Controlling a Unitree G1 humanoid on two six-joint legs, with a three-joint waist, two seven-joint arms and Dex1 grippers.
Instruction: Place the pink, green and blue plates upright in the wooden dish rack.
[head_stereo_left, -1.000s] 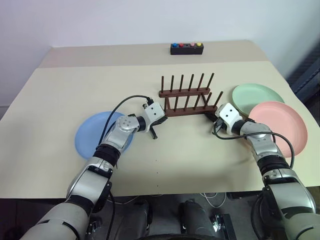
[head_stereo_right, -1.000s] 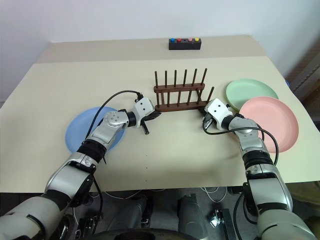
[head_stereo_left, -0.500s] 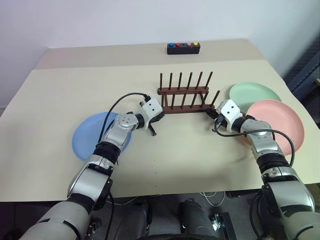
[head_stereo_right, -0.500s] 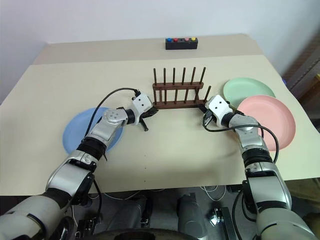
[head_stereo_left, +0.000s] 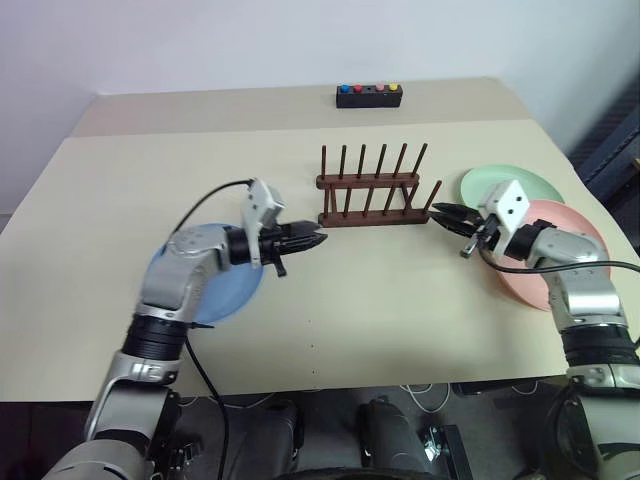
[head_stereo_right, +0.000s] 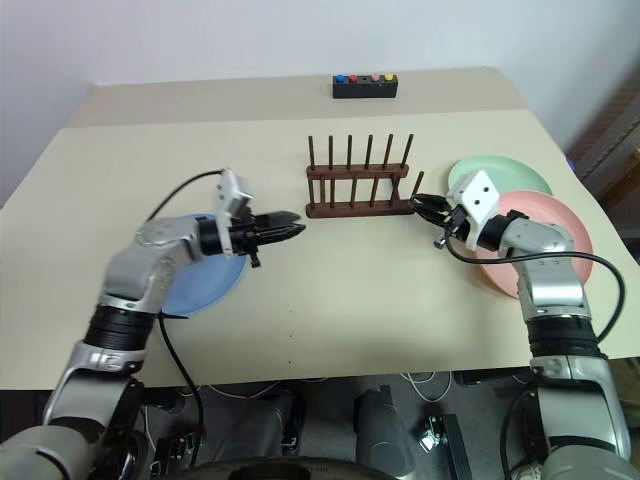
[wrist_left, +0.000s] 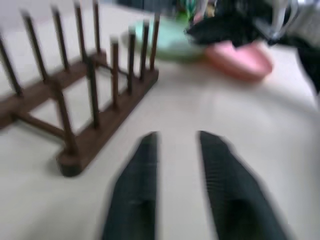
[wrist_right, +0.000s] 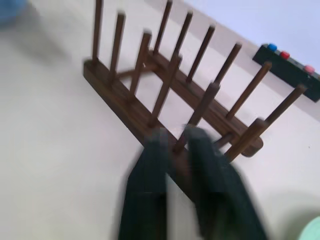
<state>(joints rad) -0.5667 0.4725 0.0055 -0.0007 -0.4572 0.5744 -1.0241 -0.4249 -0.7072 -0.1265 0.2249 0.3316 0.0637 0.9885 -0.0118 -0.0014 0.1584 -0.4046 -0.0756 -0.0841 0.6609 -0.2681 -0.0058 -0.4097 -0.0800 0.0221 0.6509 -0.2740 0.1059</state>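
Grippers, left (head_stereo_left: 318, 238) and right (head_stereo_left: 436, 210), have lifted beside the wooden dish rack (head_stereo_left: 368, 195), fingers now parted, empty.

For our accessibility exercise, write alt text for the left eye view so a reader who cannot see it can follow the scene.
An empty wooden dish rack stands mid-table, with an open gripper at each end: the left gripper and the right gripper. The blue plate lies flat under the left arm; the green plate and pink plate lie at the right.
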